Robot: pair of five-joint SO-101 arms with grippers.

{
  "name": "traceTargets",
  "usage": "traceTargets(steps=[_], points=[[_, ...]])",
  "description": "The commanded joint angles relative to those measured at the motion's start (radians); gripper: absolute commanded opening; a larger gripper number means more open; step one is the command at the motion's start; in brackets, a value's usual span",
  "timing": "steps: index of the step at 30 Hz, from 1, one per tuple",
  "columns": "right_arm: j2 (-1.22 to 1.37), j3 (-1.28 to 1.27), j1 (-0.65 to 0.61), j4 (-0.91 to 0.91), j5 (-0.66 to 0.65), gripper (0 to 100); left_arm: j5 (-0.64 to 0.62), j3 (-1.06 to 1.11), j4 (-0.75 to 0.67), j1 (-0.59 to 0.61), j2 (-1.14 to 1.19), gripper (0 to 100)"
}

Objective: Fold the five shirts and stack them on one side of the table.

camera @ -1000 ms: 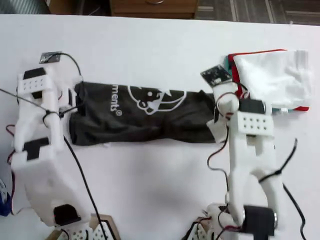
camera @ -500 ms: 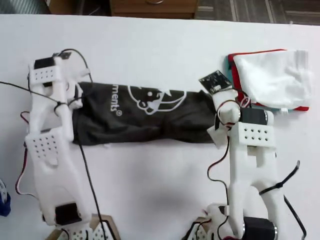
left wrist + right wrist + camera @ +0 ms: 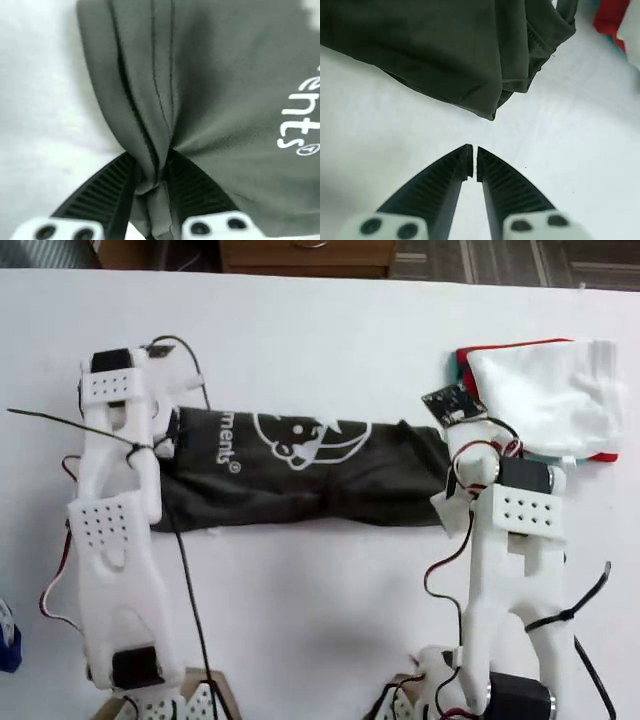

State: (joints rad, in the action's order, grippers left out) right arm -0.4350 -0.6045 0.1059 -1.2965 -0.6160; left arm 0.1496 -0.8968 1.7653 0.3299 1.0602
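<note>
A dark grey shirt (image 3: 300, 470) with white print lies in a long folded band across the middle of the white table (image 3: 320, 340). My left gripper (image 3: 165, 437) is at its left end, shut on a pinched bunch of the shirt's fabric (image 3: 152, 172). At the shirt's right end, my right gripper (image 3: 447, 502) hangs just off the cloth. Its fingers (image 3: 473, 162) are shut with nothing between them, over bare table a short way from the shirt's corner (image 3: 492, 112). A stack of folded shirts (image 3: 545, 395), white on top of teal and red, lies at the right side.
The stack's red edge (image 3: 610, 20) lies close beyond the shirt's right end. A blue object (image 3: 8, 645) sits at the left border near the front. Wooden furniture (image 3: 305, 255) stands past the table's far edge. Loose cables (image 3: 185, 570) run along both arms.
My left arm has swung right and away from the front, carrying the shirt's left end a little rightward. The right arm has drifted slightly right and back from the shirt.
</note>
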Motion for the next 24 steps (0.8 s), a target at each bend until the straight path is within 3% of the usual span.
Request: traceTargets(steps=[1,14,19,24], points=[[-0.041,0.005,0.004,0.012,0.002,2.2,0.043,-0.001,0.011,0.127,0.017,3],[-0.041,-0.012,0.002,0.041,0.048,2.2,0.18,-0.041,0.023,0.419,-0.046,3],[-0.042,-0.13,0.004,0.162,0.058,2.2,0.176,0.18,0.025,0.362,-0.301,3],[-0.042,-0.29,0.004,0.312,0.058,2.2,0.16,0.461,0.023,0.18,-0.66,3]])
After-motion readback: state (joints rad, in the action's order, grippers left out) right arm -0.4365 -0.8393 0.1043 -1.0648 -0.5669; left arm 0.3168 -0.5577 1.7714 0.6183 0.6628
